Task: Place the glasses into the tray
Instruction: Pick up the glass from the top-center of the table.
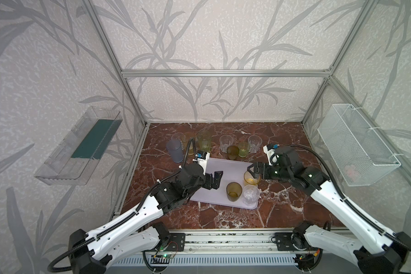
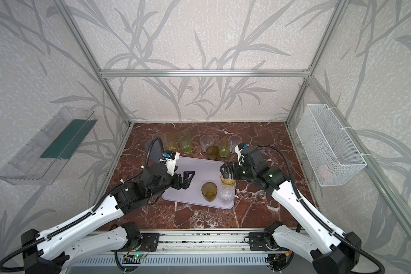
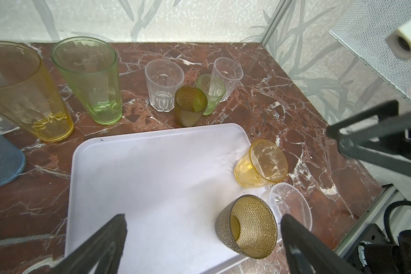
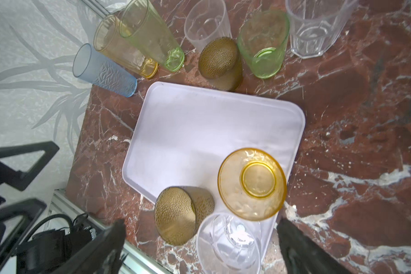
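Tray [image 1: 226,173], on worktop [image 1: 282,142]: carried three upright glasses [image 1: 233,191]. Eight more stood beyond its far edge. Left gripper [image 1: 215,178]: spread, empty, nearer the tall grey-blue glass [image 1: 175,150]. Right gripper [image 1: 253,172]: spread over the short yellow glass [image 1: 250,181], nearer the tray's dark amber glass [image 1: 232,151].

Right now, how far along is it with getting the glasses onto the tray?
Done: three glasses stand in the tray: a dark amber one, a clear one and a short yellow one.
In hand: nothing. Both the left gripper and the right gripper are open, the right close by the yellow one.
Left: eight glasses wait on the marble table behind the tray, among them the tall grey-blue one.
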